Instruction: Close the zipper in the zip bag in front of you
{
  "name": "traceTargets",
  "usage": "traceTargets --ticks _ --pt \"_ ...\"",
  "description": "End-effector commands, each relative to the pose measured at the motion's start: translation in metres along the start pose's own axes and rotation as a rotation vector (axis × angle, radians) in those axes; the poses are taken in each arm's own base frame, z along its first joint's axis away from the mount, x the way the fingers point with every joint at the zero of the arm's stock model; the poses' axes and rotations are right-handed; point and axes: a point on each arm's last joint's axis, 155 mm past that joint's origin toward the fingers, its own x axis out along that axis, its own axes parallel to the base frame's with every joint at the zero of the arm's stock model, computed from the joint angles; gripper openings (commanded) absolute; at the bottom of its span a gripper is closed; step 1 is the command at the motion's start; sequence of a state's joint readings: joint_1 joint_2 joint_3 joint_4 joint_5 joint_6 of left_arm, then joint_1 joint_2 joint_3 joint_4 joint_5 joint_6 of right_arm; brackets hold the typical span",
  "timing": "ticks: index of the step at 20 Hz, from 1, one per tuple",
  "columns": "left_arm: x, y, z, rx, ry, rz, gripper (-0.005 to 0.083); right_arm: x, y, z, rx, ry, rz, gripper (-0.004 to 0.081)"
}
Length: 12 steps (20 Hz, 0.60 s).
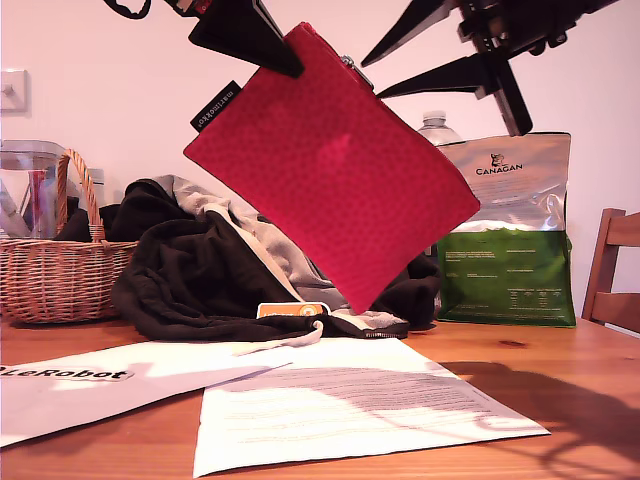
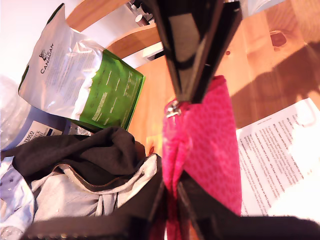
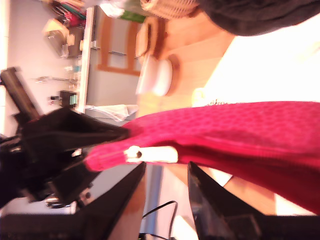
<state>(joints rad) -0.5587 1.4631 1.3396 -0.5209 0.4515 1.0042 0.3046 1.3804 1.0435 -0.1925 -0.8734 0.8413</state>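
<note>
Wooden desk (image 1: 585, 365) before a pale wall, carrying a wicker basket (image 1: 50, 280) far left in the exterior view, a heap of dark clothing (image 1: 200, 270), printed paper sheets (image 1: 340, 400) and a green-and-silver Canagan bag (image 1: 510, 240) far right.

Item: flat pink-red dotted fabric zip bag (image 1: 330, 170), hanging tilted in the air above the clothing. Our first pincer (image 1: 270, 50) is clamped on its upper corner beside the black label.

Red zipper (image 1: 352, 66), silver pull uppermost. Our second pincer (image 1: 372, 78) stands spread apart just beside the pull.

Water bottle (image 1: 437, 127) mostly hidden behind zip bag (image 1: 330, 165) and Canagan bag (image 1: 510, 240)
</note>
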Motion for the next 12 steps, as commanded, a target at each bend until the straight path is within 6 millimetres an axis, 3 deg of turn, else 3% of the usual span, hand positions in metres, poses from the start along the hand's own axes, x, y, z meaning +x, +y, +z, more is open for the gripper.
traceTargets --ticks 1,12 --pt "-0.0013 0.0054 0.0031 0.004 -0.016 0.014 -0.0021 0.0008 -0.0045 -0.0011 0.008 0.01 0.008 0.023" --pt "-0.0023 0.0072 0.0028 0.001 -0.022 0.017 -0.0021 0.001 -0.009 0.0052 -0.007 -0.022 -0.016 0.0229"
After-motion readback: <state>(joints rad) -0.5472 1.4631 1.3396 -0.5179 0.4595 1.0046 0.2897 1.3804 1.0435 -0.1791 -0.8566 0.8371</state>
